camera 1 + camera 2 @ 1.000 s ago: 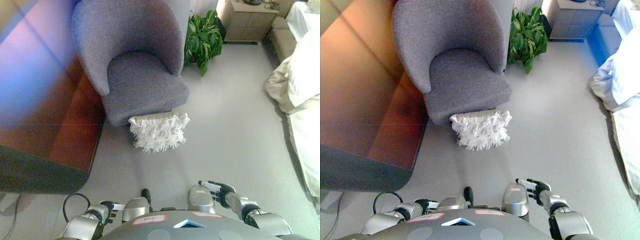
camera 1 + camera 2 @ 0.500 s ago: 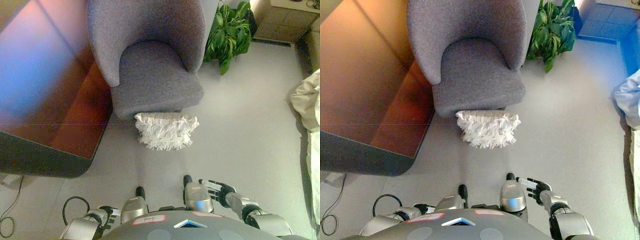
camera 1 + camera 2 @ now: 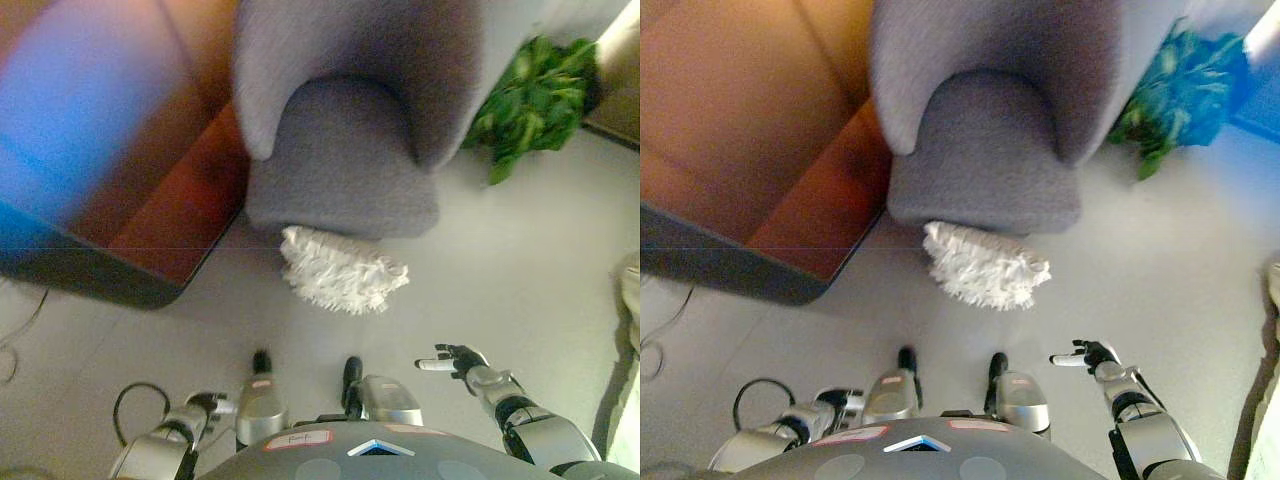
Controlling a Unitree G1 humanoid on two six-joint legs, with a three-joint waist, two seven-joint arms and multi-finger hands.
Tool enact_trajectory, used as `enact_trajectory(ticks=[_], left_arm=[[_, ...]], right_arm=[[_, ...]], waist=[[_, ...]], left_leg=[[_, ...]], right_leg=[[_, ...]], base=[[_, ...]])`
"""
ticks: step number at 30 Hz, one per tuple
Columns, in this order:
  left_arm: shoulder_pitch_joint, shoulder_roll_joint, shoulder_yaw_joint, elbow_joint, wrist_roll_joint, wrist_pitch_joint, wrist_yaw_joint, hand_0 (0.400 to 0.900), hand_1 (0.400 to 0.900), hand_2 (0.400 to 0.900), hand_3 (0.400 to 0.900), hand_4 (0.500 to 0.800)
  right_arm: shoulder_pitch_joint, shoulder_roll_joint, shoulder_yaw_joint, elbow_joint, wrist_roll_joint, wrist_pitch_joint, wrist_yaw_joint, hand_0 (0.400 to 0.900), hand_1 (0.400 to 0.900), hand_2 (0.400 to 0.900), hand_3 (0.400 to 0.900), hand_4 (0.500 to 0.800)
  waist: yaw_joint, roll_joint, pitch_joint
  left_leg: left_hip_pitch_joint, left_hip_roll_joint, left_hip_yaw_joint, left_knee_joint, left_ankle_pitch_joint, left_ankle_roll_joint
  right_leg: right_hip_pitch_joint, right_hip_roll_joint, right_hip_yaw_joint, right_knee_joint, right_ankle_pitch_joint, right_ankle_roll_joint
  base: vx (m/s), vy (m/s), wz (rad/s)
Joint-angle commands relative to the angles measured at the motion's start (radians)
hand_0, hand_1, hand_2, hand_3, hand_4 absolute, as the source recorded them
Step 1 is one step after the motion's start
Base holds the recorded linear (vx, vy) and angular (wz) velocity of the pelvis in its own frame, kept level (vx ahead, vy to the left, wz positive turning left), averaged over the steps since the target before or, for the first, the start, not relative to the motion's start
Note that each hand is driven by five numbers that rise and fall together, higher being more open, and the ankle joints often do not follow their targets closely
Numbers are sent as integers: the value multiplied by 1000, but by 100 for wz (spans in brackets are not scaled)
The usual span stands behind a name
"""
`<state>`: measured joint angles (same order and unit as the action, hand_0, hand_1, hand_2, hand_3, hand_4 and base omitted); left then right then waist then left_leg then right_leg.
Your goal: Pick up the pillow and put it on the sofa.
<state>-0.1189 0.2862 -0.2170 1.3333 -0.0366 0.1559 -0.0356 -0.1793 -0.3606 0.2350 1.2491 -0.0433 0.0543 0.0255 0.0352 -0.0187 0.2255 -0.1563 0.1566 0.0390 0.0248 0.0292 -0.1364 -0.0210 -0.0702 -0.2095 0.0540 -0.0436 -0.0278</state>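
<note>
A white fringed pillow (image 3: 342,270) lies on the grey floor (image 3: 500,270), tucked against the front edge of the seat of a grey armchair-style sofa (image 3: 345,155), its far edge partly under or touching the seat front. The sofa's curved back wraps round the seat and fills the upper middle of both views. Close along the sofa's left side runs the rounded dark edge of a reddish-brown bench (image 3: 130,190), with no strip of floor showing between them. To the right of the sofa stands a green leafy plant (image 3: 530,105), near the armrest. Between the pillow and the robot the floor is open, and it widens out to the right. The right hand (image 3: 1090,356) is held low at the lower right, above the floor and well apart from the pillow, fingers (image 3: 1065,359) spread and holding nothing. The left hand (image 3: 200,405) shows at the lower left, also apart from the pillow; its fingers are spread.
</note>
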Motion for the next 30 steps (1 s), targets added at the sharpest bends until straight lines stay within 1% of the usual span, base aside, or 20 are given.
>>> enact_trajectory(ticks=[1, 2, 4, 5, 6, 8, 9, 10, 11, 13, 14, 17, 21, 23, 25, 27, 30], left_arm=[[-27, 26, -25, -3, 10, 24, 10, 900, 900, 900, 900, 800], [-26, 35, -21, -3, 12, 37, 9, 900, 900, 900, 900, 800], [-23, 46, -20, -5, 14, 47, 3, 900, 900, 900, 900, 800], [-35, 64, -24, -1, 1, 43, 7, 900, 900, 900, 900, 800], [-46, 68, -29, -3, -7, 48, 10, 900, 900, 900, 900, 800], [-78, 78, -41, -8, -21, 58, 2, 900, 900, 900, 900, 800], [-84, 79, -45, -9, -23, 59, 0, 900, 900, 900, 900, 800], [-100, 80, -56, -12, -31, 63, -6, 900, 900, 900, 900, 800], [-125, 81, -73, -12, -50, 62, -8, 900, 900, 900, 900, 800], [-147, 83, -86, -16, -76, 56, -11, 900, 900, 900, 900, 800], [-154, 85, -91, -20, -91, 53, -9, 900, 900, 900, 900, 800], [-158, 90, -97, -42, -125, 45, -7, 900, 900, 900, 900, 800], [-162, 100, -110, -66, -177, 50, -17, 900, 900, 900, 900, 800], [-156, 104, -113, -77, -199, 54, -9, 900, 900, 900, 900, 800], [-141, 115, -114, -89, -217, 51, -6, 900, 900, 900, 900, 800], [-124, 125, -115, -106, -231, 60, -3, 900, 900, 900, 900, 800], [-111, 137, -113, -137, -262, 70, -5, 900, 900, 900, 900, 800]], right_arm=[[-82, -51, 50, 2, 9, -2, -24, 900, 900, 900, 900, 800], [-85, -50, 48, -4, 13, -4, -23, 900, 900, 900, 900, 800], [-79, -48, 42, -19, 18, -7, -23, 900, 900, 900, 900, 800], [-85, -38, 51, -34, 0, -28, -44, 900, 900, 900, 900, 800], [-93, -35, 58, -37, -9, -37, -58, 900, 900, 900, 900, 800], [-132, -41, 77, -48, -26, -58, -130, 900, 900, 900, 900, 800], [-141, -42, 79, -50, -31, -59, -144, 900, 900, 900, 900, 800], [-170, -49, 84, -58, -48, -57, -187, 900, 900, 900, 900, 800], [-227, -72, 95, -73, -76, -41, -253, 900, 900, 900, 900, 800], [-310, -111, 111, -97, -123, 0, -312, 900, 900, 900, 900, 800], [-350, -134, 121, -114, -147, 31, -322, 900, 900, 900, 900, 800], [-442, -221, 143, -155, -234, 116, -311, 900, 900, 900, 900, 800], [-579, -323, 186, -133, -261, 181, -266, 900, 900, 900, 900, 800], [-641, -365, 206, -119, -260, 215, -262, 900, 900, 900, 900, 800], [-682, -405, 216, -109, -261, 228, -266, 900, 900, 900, 900, 800], [-711, -441, 225, -106, -258, 239, -288, 900, 900, 900, 900, 800], [-757, -489, 233, -104, -257, 259, -285, 900, 900, 900, 900, 800]], waist=[[40, 9, 64], [42, 11, 61], [39, 10, 61], [39, 11, 77], [40, 13, 85], [42, 20, 108], [42, 21, 113], [42, 25, 125], [46, 33, 143], [52, 42, 164], [54, 45, 173], [65, 59, 202], [89, 81, 239], [100, 96, 252], [106, 108, 266], [112, 120, 278], [116, 139, 294]], left_leg=[[-59, -25, -14, -32, 157, 26], [-54, -28, -20, -18, 143, 33], [-58, -31, -25, 4, 129, 36], [-68, -43, -26, 16, 115, 43], [-67, -45, -23, 9, 116, 47], [-79, -61, -31, 1, 118, 56], [-84, -63, -32, 2, 118, 57], [-101, -68, -33, 4, 121, 58], [-132, -75, -38, 10, 124, 57], [-173, -78, -48, 25, 125, 53], [-193, -79, -51, 36, 125, 51], [-250, -79, -59, 64, 132, 44], [-323, -78, -72, 114, 134, 43], [-355, -80, -81, 130, 137, 43], [-380, -83, -87, 143, 137, 48], [-401, -87, -96, 158, 136, 53], [-436, -97, -104, 175, 135, 64]], right_leg=[[44, -34, 96, -44, 49, 90], [39, -41, 87, -23, 34, 93], [37, -49, 89, -12, 25, 96], [20, -65, 92, 2, 28, 103], [10, -73, 87, 1, 36, 107], [-17, -89, 87, -4, 54, 115], [-23, -90, 88, -4, 57, 116], [-40, -94, 91, -4, 64, 117], [-67, -99, 95, -5, 73, 119], [-96, -104, 100, -4, 78, 119], [-107, -105, 102, -3, 79, 118], [-144, -104, 106, 12, 70, 117], [-214, -104, 91, 59, 51, 111], [-257, -101, 79, 88, 41, 104], [-298, -95, 67, 126, 30, 98], [-342, -92, 58, 167, 21, 94], [-420, -95, 51, 229, 15, 90]], base=[[163, 117, -49], [150, 86, -29], [111, 47, -19], [101, 58, -23], [62, 57, -23], [-24, 38, -8], [-75, 36, 0], [-91, 27, 5], [-94, 21, 6], [-55, 6, 2], [-42, -1, -2], [-40, -2, 1], [-42, -31, 15], [-49, -29, 15], [-39, -32, 13], [-30, -43, 12], [-31, -22, 10]])
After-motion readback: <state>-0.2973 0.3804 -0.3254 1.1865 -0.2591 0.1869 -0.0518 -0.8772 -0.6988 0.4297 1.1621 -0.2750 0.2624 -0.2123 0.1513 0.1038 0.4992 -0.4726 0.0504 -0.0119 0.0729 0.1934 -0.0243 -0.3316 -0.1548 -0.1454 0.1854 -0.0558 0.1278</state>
